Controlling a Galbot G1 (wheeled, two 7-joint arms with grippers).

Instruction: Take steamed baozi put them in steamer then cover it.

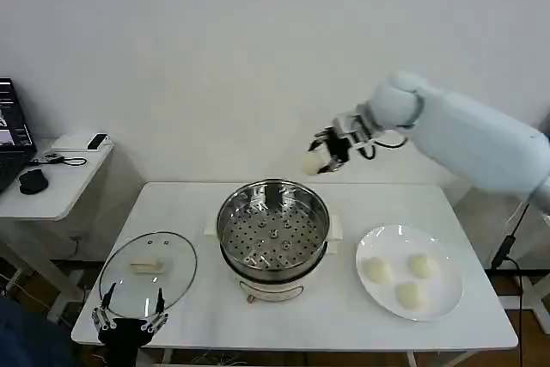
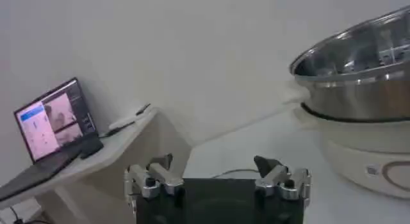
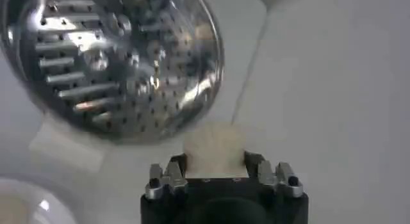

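While the right gripper [image 1: 320,161] is hanging above the table's [image 1: 215,315] far edge, it is clamping one bun [image 1: 311,163] between its fingers.

Seen from the right wrist, the bun [image 3: 214,152] is filling the narrow gap between the fingers, with the steamer's [image 3: 115,59] holed tray lying empty just past it. Mid-table, the steamer [image 1: 273,234] is sitting uncovered, with open room on both sides. Three buns [image 1: 400,279] are waiting on the white plate [image 1: 447,298] toward the right edge. Near the left front corner, the glass lid [image 1: 148,271] is lying flat. At that corner the left gripper [image 1: 129,314] is resting spread wide and holding nothing.
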